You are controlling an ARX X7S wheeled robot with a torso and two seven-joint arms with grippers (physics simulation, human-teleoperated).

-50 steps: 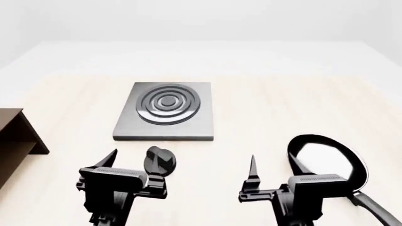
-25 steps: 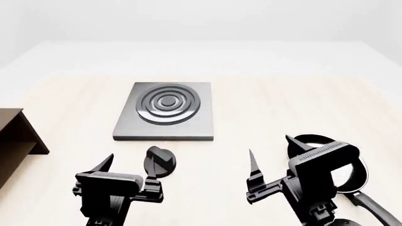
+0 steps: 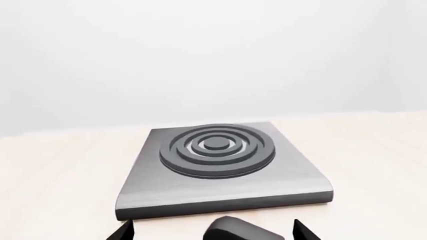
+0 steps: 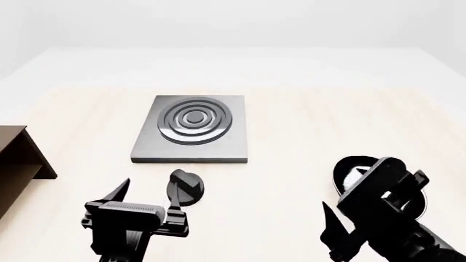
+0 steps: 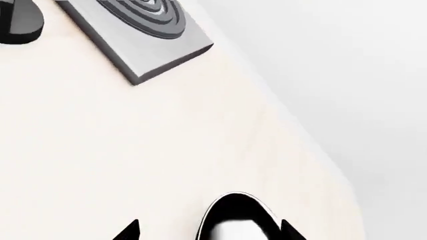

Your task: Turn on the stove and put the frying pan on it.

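Observation:
The stove (image 4: 193, 128) is a flat grey plate with dark rings; it also shows in the left wrist view (image 3: 217, 165) and the right wrist view (image 5: 143, 30). Its black knob (image 4: 185, 187) stands apart, in front of it. My left gripper (image 4: 149, 192) is open, with the knob (image 3: 243, 230) just ahead between its fingertips (image 3: 123, 232), not touching. The frying pan (image 4: 351, 168) lies at the right, mostly hidden behind my right gripper (image 4: 348, 185). That gripper is open and rolled sideways, and the pan's rim (image 5: 237, 220) sits between its fingertips (image 5: 130, 231). The pan's handle is hidden.
A brown wooden shelf (image 4: 18, 158) stands at the left edge of the pale wooden table (image 4: 291, 131). A white surface lies beyond the table's far edge.
My right gripper has rolled sideways and moved over the frying pan, now covering most of it. My left gripper has shifted slightly back and stays by the knob.

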